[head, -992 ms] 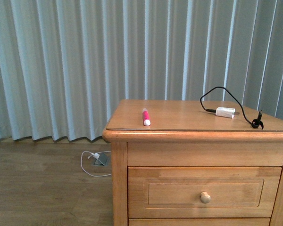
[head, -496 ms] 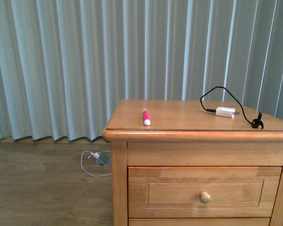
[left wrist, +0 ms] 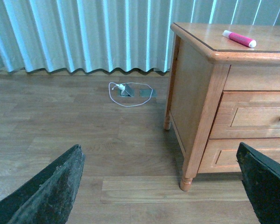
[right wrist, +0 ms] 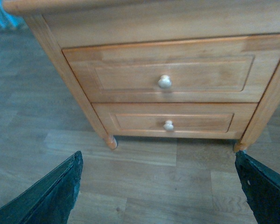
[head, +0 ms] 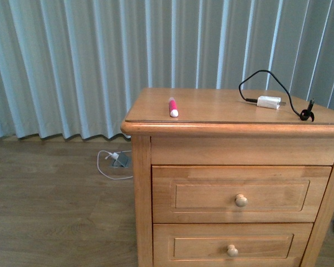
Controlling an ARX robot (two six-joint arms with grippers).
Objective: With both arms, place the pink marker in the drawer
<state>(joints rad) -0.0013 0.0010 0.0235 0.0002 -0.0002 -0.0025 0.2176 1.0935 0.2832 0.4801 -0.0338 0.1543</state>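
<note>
Short bright-pink marker (head: 172, 107) lies on the light-wood worktop (head: 217, 104), upper centre; knobbed wooden drawer (head: 200, 194) shut. Left claw (left wrist: 159, 151) and right claw (right wrist: 158, 158) gape wide, empty.

A light-wood nightstand (head: 142, 183) stands on a wood-plank floor (head: 55, 211). Its 2 front drawers, the top drawer (head: 211, 194) and a lower drawer (head: 200, 245), are shut. On its top the pink marker (head: 172, 107) lies near the left front edge. Well apart, at the right, lies a white charger block (head: 268, 102) with its looping black cable (head: 261, 71). A white cable (head: 103, 169) and a small grey object (head: 121, 161) lie on the floor beside the nightstand.
</note>
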